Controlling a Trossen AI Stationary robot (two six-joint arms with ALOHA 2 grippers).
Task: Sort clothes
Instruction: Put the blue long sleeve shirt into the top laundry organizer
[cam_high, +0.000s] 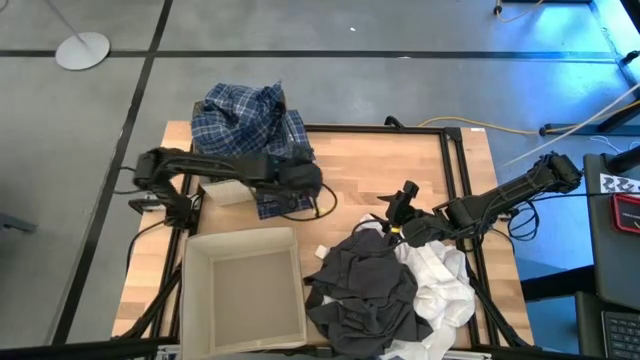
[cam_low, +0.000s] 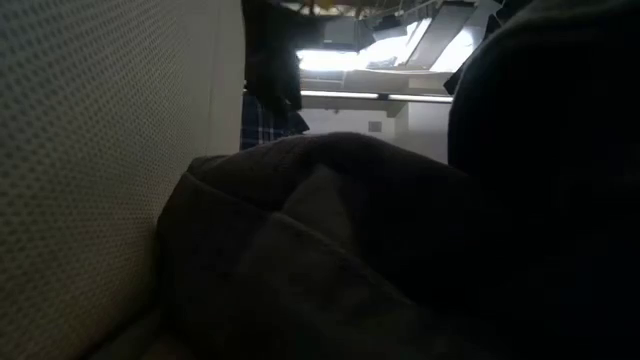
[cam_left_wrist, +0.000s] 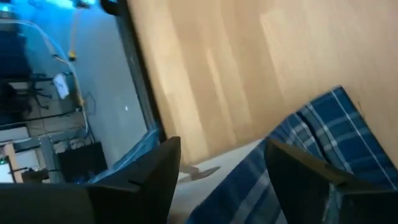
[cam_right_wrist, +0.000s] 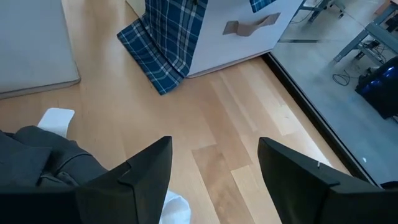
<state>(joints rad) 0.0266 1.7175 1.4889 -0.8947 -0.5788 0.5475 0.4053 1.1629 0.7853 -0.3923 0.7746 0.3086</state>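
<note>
The blue-and-white plaid shirt (cam_high: 248, 115) is heaped in a beige fabric box (cam_high: 225, 192) at the table's far left. One tail (cam_right_wrist: 158, 46) hangs over the box's wall onto the table. A dark grey garment (cam_high: 365, 290) lies crumpled at the near right, on top of the white garments (cam_high: 445, 290). My left gripper (cam_high: 312, 188) is open next to the hanging plaid tail (cam_left_wrist: 323, 137). I cannot tell whether a finger touches the tail. My right gripper (cam_high: 398, 202) is open and empty over bare wood just beyond the grey pile (cam_right_wrist: 37, 155). No dark green garment shows.
An open beige fabric box (cam_high: 245, 290) stands at the near left, and its wall (cam_low: 100, 150) fills the left of the low view. A small white scrap (cam_right_wrist: 56, 118) lies on the wood. Black rails (cam_high: 455, 170) frame the table. Bare wood (cam_high: 380, 165) lies between the two grippers.
</note>
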